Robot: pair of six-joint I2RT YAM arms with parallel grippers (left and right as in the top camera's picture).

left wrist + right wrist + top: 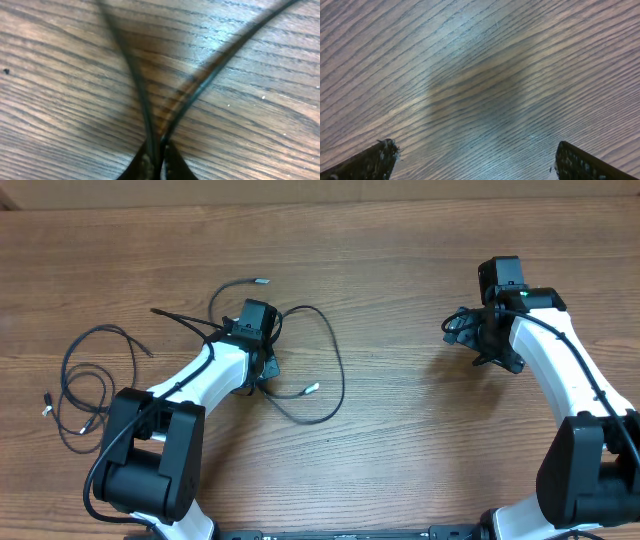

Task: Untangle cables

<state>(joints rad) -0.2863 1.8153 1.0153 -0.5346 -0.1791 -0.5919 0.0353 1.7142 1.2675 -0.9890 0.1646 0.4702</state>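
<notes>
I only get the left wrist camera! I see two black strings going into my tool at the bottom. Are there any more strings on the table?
Observer: Yes. Overhead, a loose cord lies looped near the left edge of the table, apart from the held cord in your left tool.
Operator: Where's my other arm?
Observer: The right tool hangs far off to the right over bare wood, with no cord near it.
Operator: Is it open?
Observer: Yes. Its fingers stand wide apart with only wood between them.
</notes>
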